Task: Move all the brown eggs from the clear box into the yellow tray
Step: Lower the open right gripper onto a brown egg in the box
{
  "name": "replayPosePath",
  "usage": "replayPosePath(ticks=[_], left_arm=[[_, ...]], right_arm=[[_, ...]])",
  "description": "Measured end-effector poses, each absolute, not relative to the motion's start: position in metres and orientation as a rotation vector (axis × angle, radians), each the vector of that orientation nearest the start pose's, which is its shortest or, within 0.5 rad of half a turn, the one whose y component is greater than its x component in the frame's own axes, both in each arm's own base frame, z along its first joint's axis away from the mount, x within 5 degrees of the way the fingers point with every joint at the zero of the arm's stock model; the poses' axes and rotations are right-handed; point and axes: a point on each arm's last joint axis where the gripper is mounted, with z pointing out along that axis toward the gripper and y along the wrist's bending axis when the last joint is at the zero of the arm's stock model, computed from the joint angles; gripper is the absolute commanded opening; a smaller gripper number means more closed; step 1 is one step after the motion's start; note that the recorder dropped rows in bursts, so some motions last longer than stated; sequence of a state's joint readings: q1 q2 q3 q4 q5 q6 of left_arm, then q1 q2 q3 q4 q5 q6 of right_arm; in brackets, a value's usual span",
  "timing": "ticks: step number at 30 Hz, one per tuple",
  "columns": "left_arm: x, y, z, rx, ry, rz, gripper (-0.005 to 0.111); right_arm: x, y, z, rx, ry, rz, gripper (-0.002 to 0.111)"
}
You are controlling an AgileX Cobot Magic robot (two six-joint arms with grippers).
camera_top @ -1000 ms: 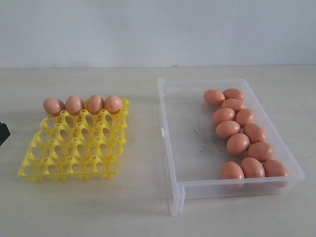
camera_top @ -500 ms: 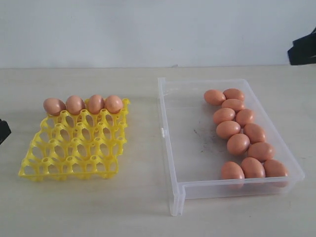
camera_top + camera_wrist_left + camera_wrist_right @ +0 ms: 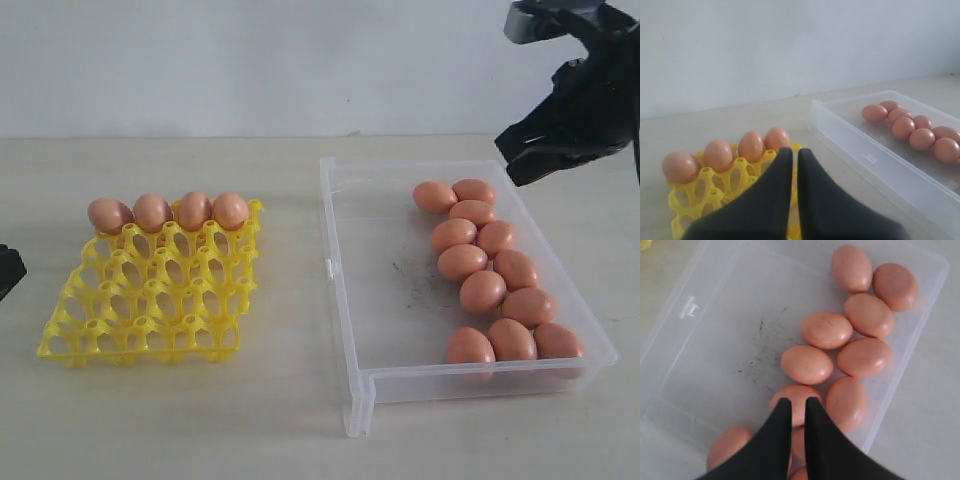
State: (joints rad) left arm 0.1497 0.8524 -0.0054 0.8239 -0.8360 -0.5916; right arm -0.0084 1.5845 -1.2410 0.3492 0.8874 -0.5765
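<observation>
Orange-brown and matte: twelve brown eggs (image 3: 482,291) in a loose double chain down the right-hand side of the clear box (image 3: 380,310), close to that wall and well apart from the left one. Four more seated in the far row of the yellow tray (image 3: 140,312), off to the left of the box. Twelve left to carry over, by the look of it.

High over the far right part of the box, the right gripper (image 3: 798,402): above the chain, touching nothing, jaws all but together with only a thin slit between, nothing held. Well above the table on the tray's side, the left gripper (image 3: 794,151): jaws closed, empty, well apart from every egg in the box. Plainly a job for the right arm (much the nearer).

From the right gripper, down and somewhat toward the near end to reach the middle of the chain. All eggs on their sides, none upright; long axes mostly across the box's width, a few slanted. Hard to tell from the wrist view which single egg lies under the tips, probably a mid-chain one partly hidden behind the fingers (image 3: 775,440). Calls for opening wide first, then closing across the egg's short axis.
</observation>
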Motion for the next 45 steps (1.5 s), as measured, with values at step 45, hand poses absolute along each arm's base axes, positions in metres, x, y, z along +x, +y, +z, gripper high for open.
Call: replayPosePath(ticks=[45], left_arm=[[0.122, -0.03, 0.194, 0.337, 1.665, -0.324, 0.004]], right_arm=[[0.399, 0.083, 0.138, -1.601, 2.537, -0.174, 0.054]])
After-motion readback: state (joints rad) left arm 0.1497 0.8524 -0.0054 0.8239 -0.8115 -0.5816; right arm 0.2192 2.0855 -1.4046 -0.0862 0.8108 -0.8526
